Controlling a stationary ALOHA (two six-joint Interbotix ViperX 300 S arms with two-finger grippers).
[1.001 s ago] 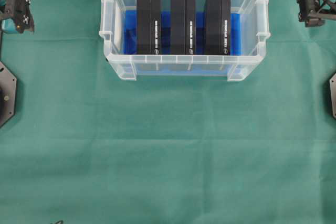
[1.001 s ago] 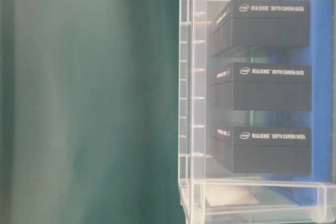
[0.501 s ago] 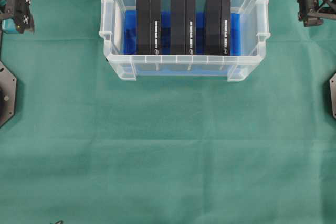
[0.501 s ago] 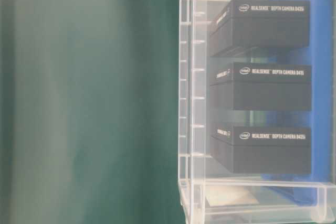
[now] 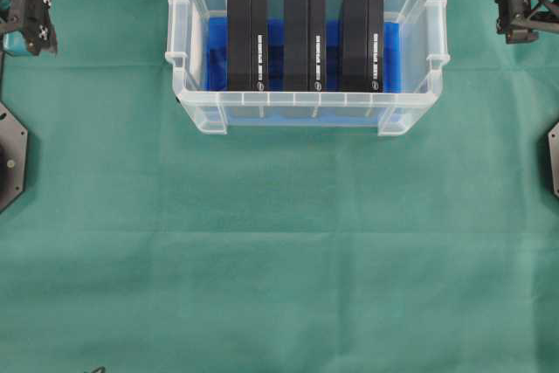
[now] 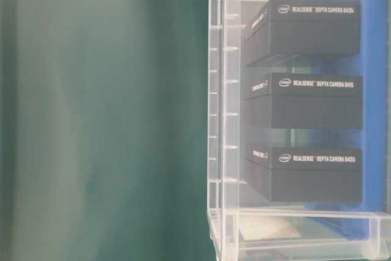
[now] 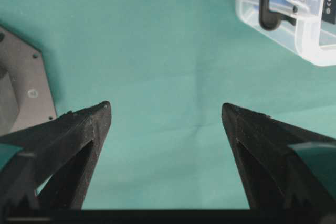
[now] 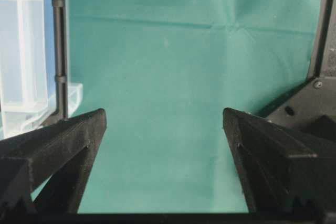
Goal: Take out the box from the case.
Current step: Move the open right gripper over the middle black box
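I see my left tool (image 7: 165,114) with matte black wedge fingers (image 7: 79,135), teal pads behind; my right tool (image 8: 164,116) matches but without the teal pads. Overhead, both arms are black trusswork; grey hexagonal base plates (image 5: 10,156) carry screws.

The case (image 6: 223,114) is cropped at right; the cloth (image 6: 91,114) blurs.

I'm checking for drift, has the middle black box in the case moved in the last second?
No. The middle box sits in the same spot between its two neighbours, against the case rim.
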